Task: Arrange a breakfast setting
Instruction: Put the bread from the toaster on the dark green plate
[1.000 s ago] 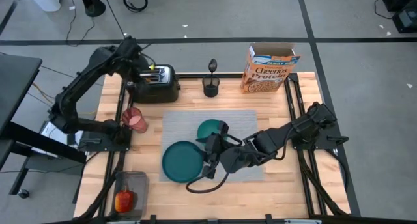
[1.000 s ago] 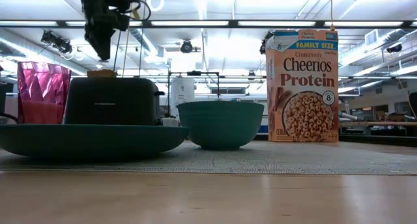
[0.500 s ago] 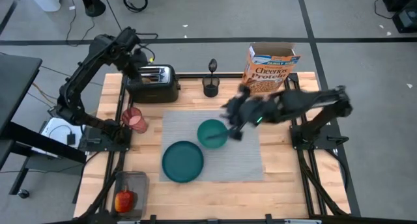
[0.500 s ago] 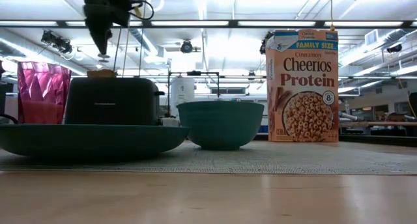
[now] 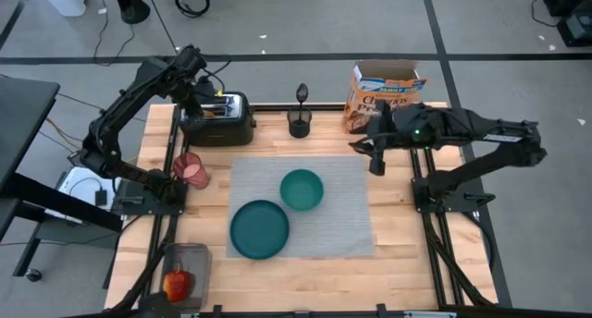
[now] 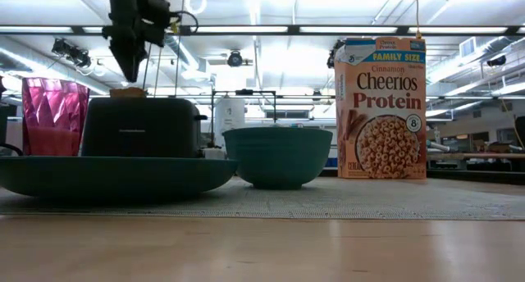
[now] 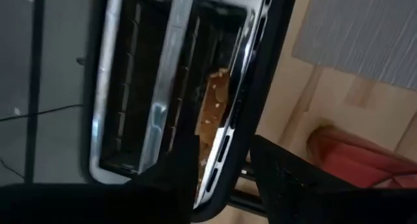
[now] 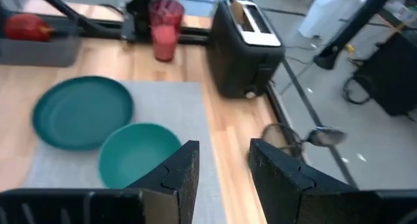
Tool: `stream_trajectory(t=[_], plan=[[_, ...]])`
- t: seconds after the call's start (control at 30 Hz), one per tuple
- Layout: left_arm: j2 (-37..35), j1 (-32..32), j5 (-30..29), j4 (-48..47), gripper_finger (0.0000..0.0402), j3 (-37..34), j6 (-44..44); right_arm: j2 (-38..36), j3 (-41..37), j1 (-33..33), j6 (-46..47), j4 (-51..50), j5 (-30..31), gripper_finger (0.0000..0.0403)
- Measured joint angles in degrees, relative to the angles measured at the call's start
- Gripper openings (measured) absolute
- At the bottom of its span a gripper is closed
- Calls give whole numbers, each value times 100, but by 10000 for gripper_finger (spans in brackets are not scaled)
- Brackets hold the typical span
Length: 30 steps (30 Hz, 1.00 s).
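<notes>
Left gripper (image 7: 221, 178), fingers parted and empty, hangs right above the toast slice (image 7: 212, 113) standing on edge in the toaster (image 5: 219, 120) slot, long axis along the slot, far nearer than the right gripper (image 5: 375, 150), also parted and empty, which has swung up from the plate (image 5: 259, 229) toward the Cheerios box (image 5: 382, 98).

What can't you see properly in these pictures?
- Toast slice: only its top edge shows; the black toaster slot hides the rest in the left wrist view.
- Spoon: its handle sits inside the small black cup, hidden.
- Red apple: cannot tell from the high view, too small, whether it touches its clear container's walls.
- Cheerios box: the right arm covers part in the high view.
</notes>
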Motion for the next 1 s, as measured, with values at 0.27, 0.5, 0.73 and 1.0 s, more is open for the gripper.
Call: stream_trajectory(t=[0.27,0.5,0.73,1.0], plan=[[0,-4,-507,434,142,-562,-320,-225,-592,-18,71,470,-83,142],[0,-101,-655,326,142,-349,-962,-210,-597,-31,46,673,-223,142],[0,-51,-701,301,142,-127,-1040,-210,-597,-183,32,671,-223,142],[0,129,-236,276,180,-127,-274,-210,-597,-246,208,668,-358,142]])
